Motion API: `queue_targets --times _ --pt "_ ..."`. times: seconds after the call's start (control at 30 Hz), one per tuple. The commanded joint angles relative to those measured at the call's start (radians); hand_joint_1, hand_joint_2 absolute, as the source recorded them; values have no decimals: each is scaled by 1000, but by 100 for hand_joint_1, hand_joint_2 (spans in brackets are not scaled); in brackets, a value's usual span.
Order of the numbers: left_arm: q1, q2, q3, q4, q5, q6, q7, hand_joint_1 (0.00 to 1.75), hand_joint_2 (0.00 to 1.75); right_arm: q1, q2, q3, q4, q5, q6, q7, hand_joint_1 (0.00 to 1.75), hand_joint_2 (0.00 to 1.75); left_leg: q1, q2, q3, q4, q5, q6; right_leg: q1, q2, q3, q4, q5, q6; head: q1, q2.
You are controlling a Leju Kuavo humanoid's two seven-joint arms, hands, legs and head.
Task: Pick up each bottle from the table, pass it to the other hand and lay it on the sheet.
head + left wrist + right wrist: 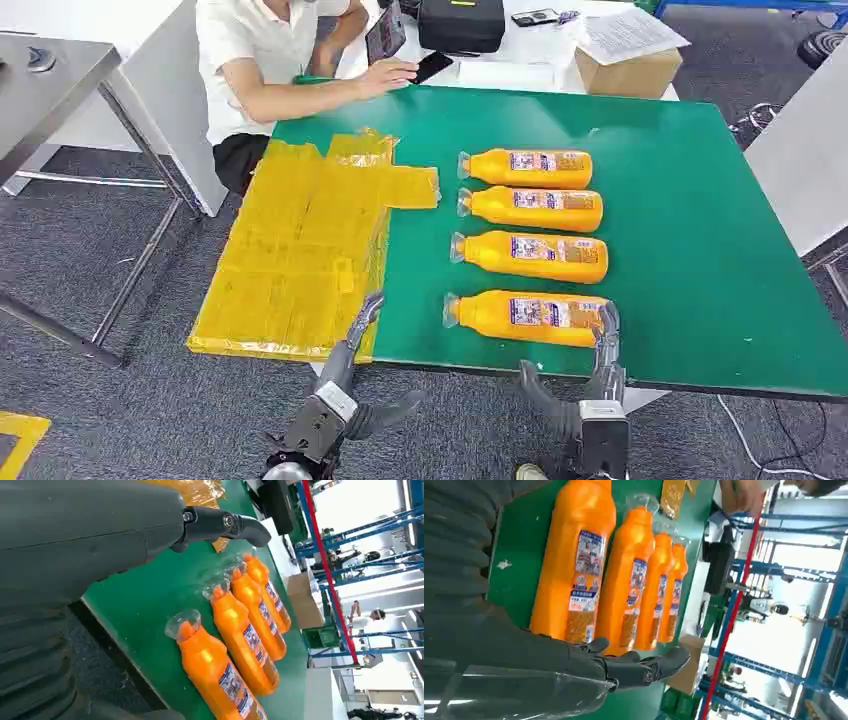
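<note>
Four orange bottles lie in a row on my green worktop [700, 250] beside the yellow sheet [300, 250], my right hand [606, 345] by the nearest bottle [525, 317], fingers spread, my left hand [350, 350] open at the sheet.

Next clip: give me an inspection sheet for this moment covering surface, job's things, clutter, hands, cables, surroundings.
Surface: green table.
Job's things: four orange bottles lying side by side on the green; yellow sheet spread at the table's left, bare of bottles.
Clutter: black bag, cardboard box, papers on the white table behind.
Hands: left hand open over the sheet's near edge; right hand open at the nearest bottle's base end, contact unclear.
Cables: white cable on the floor.
Surroundings: seated person, hand on the table's far edge.
</note>
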Motion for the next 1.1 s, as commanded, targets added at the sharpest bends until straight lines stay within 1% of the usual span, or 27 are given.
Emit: queue_targets --times 0.03,0.07,0.13,0.17,0.2,0.27,0.3,0.37,0.4,0.47,0.5,0.53,0.57,0.6,0.63,0.67,0.7,0.77,0.8,0.83,0.93,1.0,1.03,1.1 --pt "-15 19 -7 43 14 4 1 0 175 3 -31 -51 72 433 -219 57 0 175 1 -1 4 -2 -1 -1 1 0 4 -2 -1 -2 0 0" --pt "-19 17 -5 45 13 -4 0 0 175 8 -14 -115 75 600 -219 76 0 175 1 0 5 -2 -1 -2 1 0 5 -2 -1 -2 0 0" --pt "-25 12 -1 50 12 -9 1 0 175 10 -25 -129 86 615 -219 67 0 175 1 -2 6 -2 -1 -2 1 -1 7 -2 -2 -2 0 0" --pt "-33 7 4 57 10 -21 4 0 175 3 -56 -140 113 752 -219 143 0 175 1 -2 3 -1 0 -1 0 -1 4 -2 -1 -1 0 0" --pt "-41 1 10 66 8 -29 5 0 175 0 -87 -140 120 777 -219 172 0 175 1 -1 4 -2 0 -1 1 -1 4 -2 -1 -1 0 0" --pt "-46 -6 16 74 6 -43 5 0 175 -1 -116 -157 121 842 -219 208 0 175 1 -3 8 -3 -1 -2 1 -2 9 -3 -2 -2 0 0" --pt "-45 -10 19 78 6 -46 5 0 175 -2 -139 -143 129 841 -219 227 0 175 1 -3 9 -3 -1 -2 1 -3 10 -4 -2 -2 0 0" --pt "-43 -11 21 81 5 -50 4 0 175 -1 -177 -120 139 850 -219 268 0 175 0 -3 5 -2 -1 -1 0 -2 6 -3 -1 -1 0 0" --pt "-43 -12 21 81 3 -54 4 0 175 0 -203 -107 143 894 -219 321 0 175 0 -2 7 -2 -1 -1 0 -1 8 -3 -1 -1 0 0" --pt "-44 -16 24 83 2 -57 3 0 175 -2 -243 -99 150 931 -219 367 0 175 0 -2 6 -2 -1 -1 0 -1 7 -3 -1 -1 0 0" --pt "-45 -18 26 83 1 -59 3 0 175 -6 -261 -93 157 936 -219 381 0 175 0 -2 4 -1 -1 -1 0 -1 4 -2 0 -1 0 0" --pt "-46 -19 26 83 1 -59 3 0 175 -7 -268 -96 159 935 -219 382 0 175 0 -2 6 -2 -2 -1 0 -1 7 -3 -1 -1 0 0" --pt "-48 -19 26 84 1 -61 3 0 175 -17 -279 -90 173 924 -218 390 0 175 0 -1 5 -2 -1 -1 0 0 5 -2 -1 -1 0 0" --pt "-47 -19 25 84 0 -63 3 0 175 -28 -290 -87 185 903 -200 405 0 175 0 -1 6 -1 -2 -2 0 0 7 -2 -1 -2 0 0" --pt "-47 -19 25 84 0 -64 3 0 175 -34 -294 -87 193 894 -193 409 0 175 0 -1 3 -1 -1 -1 0 0 4 -2 0 -1 0 0" --pt "-48 -19 23 84 0 -66 3 0 175 -45 -297 -88 206 880 -176 419 0 175 0 0 6 -2 -1 -2 1 1 7 -3 -1 -2 0 0" --pt "-48 -17 18 83 -5 -71 5 0 175 -67 -304 -82 223 861 -127 441 0 175 -1 0 3 -1 -1 -1 0 1 3 -2 0 -1 0 0" --pt "-50 -16 10 78 -9 -78 8 0 175 -98 -313 -61 247 871 -115 442 0 175 0 3 9 -2 -3 -2 1 4 9 -3 -1 -2 0 0" --pt "-54 -16 4 76 -12 -86 10 0 175 -120 -319 -43 265 871 -99 438 0 175 0 2 4 -1 -1 -1 0 3 4 -2 0 -1 0 0" --pt "-56 -17 4 76 -12 -87 11 0 175 -126 -319 -40 267 870 -97 439 0 175 0 2 3 -1 -1 -1 1 3 3 -2 1 -1 0 0" --pt "-58 -18 3 76 -13 -88 12 0 175 -130 -318 -37 270 870 -96 440 0 175 0 2 6 -1 -2 -2 1 3 6 -2 0 -2 0 0" --pt "-58 -18 3 76 -13 -88 13 0 175 -127 -318 -36 270 870 -97 439 0 175 0 1 4 -1 -1 -1 0 1 4 -2 0 -1 0 0" --pt "-57 -18 4 76 -13 -89 13 0 175 -125 -321 -30 268 864 -94 440 0 175 0 1 6 -2 -1 -2 1 1 6 -2 0 -2 0 0" --pt "-68 -19 -5 72 -19 -102 13 0 175 -164 -344 6 293 866 -54 441 0 175 0 1 7 -1 -2 -2 1 2 7 -2 -1 -2 0 0"
